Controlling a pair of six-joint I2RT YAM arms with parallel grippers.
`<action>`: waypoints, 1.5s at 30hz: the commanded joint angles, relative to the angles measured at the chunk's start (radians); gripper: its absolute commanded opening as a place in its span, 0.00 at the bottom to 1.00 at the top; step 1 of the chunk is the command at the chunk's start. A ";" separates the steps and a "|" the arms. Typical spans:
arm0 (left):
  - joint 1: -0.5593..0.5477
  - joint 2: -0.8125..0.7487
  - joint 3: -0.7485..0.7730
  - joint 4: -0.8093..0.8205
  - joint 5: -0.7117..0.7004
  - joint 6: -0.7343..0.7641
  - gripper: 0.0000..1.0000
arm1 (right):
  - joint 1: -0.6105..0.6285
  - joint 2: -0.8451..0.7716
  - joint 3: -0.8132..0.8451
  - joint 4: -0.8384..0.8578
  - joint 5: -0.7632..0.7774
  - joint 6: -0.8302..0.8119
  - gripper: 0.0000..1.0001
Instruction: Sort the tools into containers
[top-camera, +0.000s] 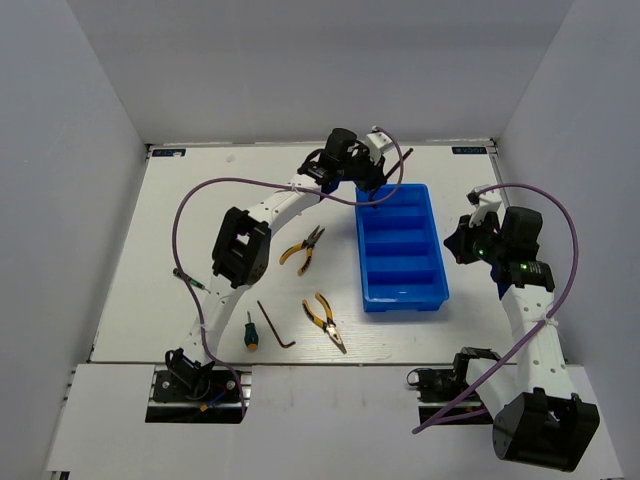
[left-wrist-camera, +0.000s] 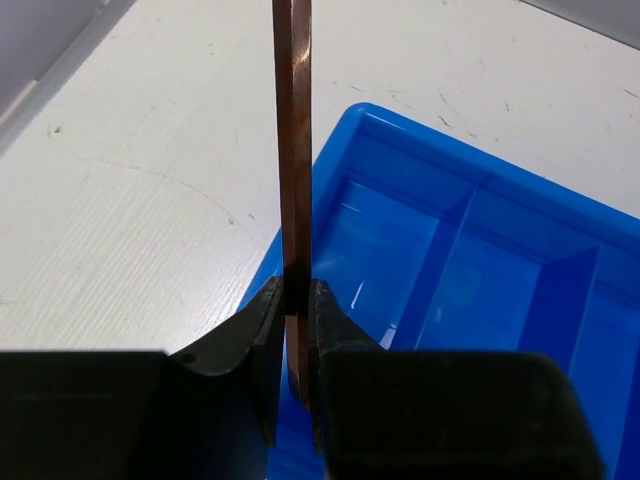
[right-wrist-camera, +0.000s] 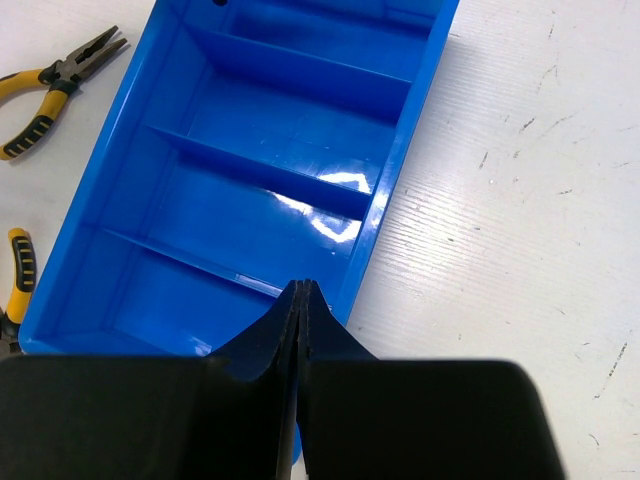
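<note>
My left gripper (top-camera: 372, 190) is shut on a dark hex key (left-wrist-camera: 292, 150) and holds it upright over the far left corner of the blue tray (top-camera: 438, 262); in the left wrist view (left-wrist-camera: 292, 300) the jaws pinch its shaft. The tray's four compartments (right-wrist-camera: 290, 130) look empty. My right gripper (top-camera: 462, 243) is shut and empty, just right of the tray; in the right wrist view (right-wrist-camera: 301, 292) it hovers over the tray's rim (right-wrist-camera: 400, 150). On the table lie two yellow-handled pliers (top-camera: 303, 248) (top-camera: 326, 320), another hex key (top-camera: 275, 324) and a green-handled screwdriver (top-camera: 250, 332).
A thin green-tipped screwdriver (top-camera: 190, 280) lies at the far left by the purple cable. The left arm arches over the table's left half. White walls enclose the table on three sides. Both pliers also show in the right wrist view (right-wrist-camera: 60, 85) (right-wrist-camera: 20, 270).
</note>
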 joint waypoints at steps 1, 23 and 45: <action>-0.003 -0.015 0.022 0.064 -0.039 0.011 0.00 | -0.004 -0.014 -0.012 0.036 -0.010 -0.008 0.00; -0.003 0.024 -0.048 0.095 -0.096 0.011 0.15 | -0.005 -0.010 -0.014 0.037 -0.016 -0.007 0.00; -0.018 -0.524 -0.451 -0.117 -0.391 -0.190 0.00 | -0.007 0.004 -0.008 0.005 -0.093 -0.033 0.05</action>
